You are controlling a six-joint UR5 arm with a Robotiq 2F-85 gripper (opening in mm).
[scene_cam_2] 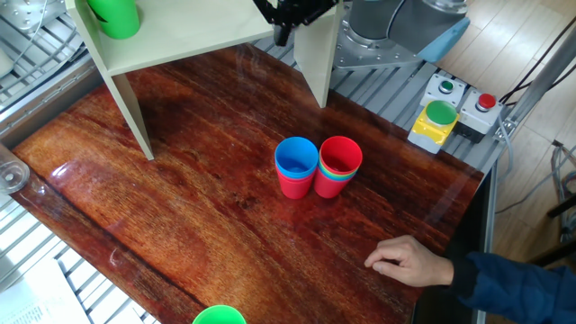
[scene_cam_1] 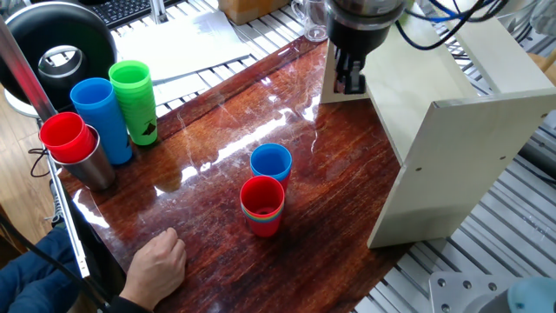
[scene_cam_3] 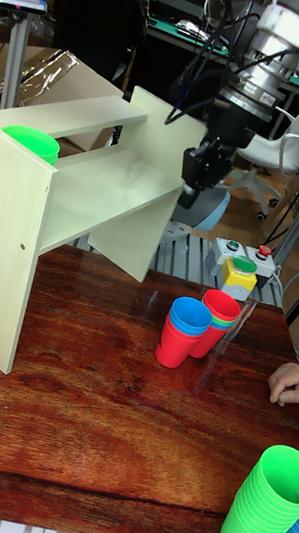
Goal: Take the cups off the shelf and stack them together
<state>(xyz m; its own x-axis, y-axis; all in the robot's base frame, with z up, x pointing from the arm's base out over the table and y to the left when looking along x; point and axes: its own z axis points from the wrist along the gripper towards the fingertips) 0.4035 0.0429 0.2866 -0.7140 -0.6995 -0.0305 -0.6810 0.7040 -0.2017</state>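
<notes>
A green cup (scene_cam_2: 115, 16) stands on the cream shelf (scene_cam_2: 193, 34), at its far end from the arm; it also shows as the green cup (scene_cam_3: 31, 143) on the shelf (scene_cam_3: 87, 194). On the table stand two stacks side by side: a blue cup (scene_cam_1: 271, 163) nested in a red one, and a red-topped stack (scene_cam_1: 262, 206) with blue and green rims showing below. My gripper (scene_cam_1: 350, 76) hangs at the shelf's end panel, fingers closed and holding nothing. In the tall view the gripper (scene_cam_3: 203, 167) is level with the shelf board's edge.
A tall blue cup column (scene_cam_1: 102, 117), a green column (scene_cam_1: 135, 100) and a steel tumbler (scene_cam_1: 91, 165) holding a red cup stand at the table's left. A person's hand (scene_cam_1: 158, 265) rests at the front edge. A button box (scene_cam_2: 439, 117) sits beside the table.
</notes>
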